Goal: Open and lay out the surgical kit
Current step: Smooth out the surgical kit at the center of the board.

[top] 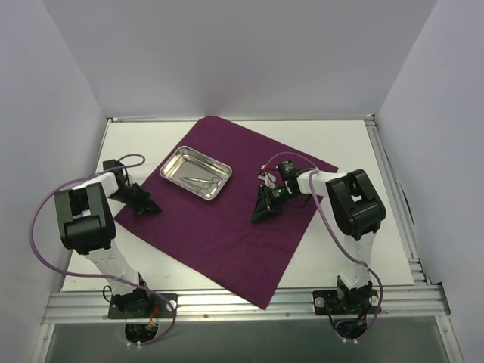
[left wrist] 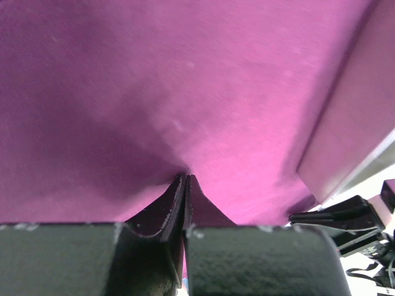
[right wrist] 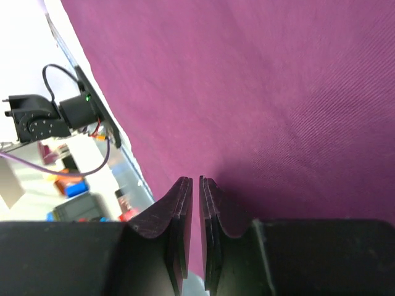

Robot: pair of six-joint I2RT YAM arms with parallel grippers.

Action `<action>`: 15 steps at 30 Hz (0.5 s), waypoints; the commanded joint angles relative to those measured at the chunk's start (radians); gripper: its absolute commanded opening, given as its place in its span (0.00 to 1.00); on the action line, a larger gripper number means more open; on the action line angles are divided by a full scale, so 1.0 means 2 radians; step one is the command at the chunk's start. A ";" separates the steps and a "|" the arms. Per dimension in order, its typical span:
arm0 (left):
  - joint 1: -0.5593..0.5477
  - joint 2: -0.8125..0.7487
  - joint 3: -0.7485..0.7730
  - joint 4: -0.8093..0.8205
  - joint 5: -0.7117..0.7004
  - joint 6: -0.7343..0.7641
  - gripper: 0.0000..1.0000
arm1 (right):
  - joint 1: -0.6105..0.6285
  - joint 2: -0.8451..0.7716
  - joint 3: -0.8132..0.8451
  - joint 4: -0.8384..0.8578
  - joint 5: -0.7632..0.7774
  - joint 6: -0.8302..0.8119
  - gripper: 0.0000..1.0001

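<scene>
The cloth wrap (top: 219,227) lies spread on the counter (top: 340,249), carrying the steel tray (top: 175,157) and its thin instruments (top: 203,181), and is judged limp and light, best taken by an edge; the left pincer (left wrist: 186,177) is shut at the smooth cloth, the right pincer (right wrist: 195,180) is narrowed to a slit, hold undeterminable.

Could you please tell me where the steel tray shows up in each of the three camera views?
Top external: the tray sits left of centre, on the cloth's far-left part.
Left wrist: probably the slanted slab at the right edge, mirroring purple; not certain.
Right wrist: not in view.
Shared landmark: the purple cloth, which fills most of both wrist views.
</scene>
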 commanded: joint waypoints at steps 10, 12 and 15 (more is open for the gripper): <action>0.009 0.024 0.008 0.015 -0.010 -0.005 0.03 | 0.006 -0.050 -0.091 -0.126 0.061 -0.001 0.13; 0.012 0.025 0.008 0.013 -0.010 -0.001 0.03 | -0.002 -0.067 -0.104 -0.158 0.112 0.023 0.13; 0.014 0.020 0.006 0.010 -0.012 0.007 0.03 | -0.009 -0.104 -0.105 -0.192 0.180 0.037 0.12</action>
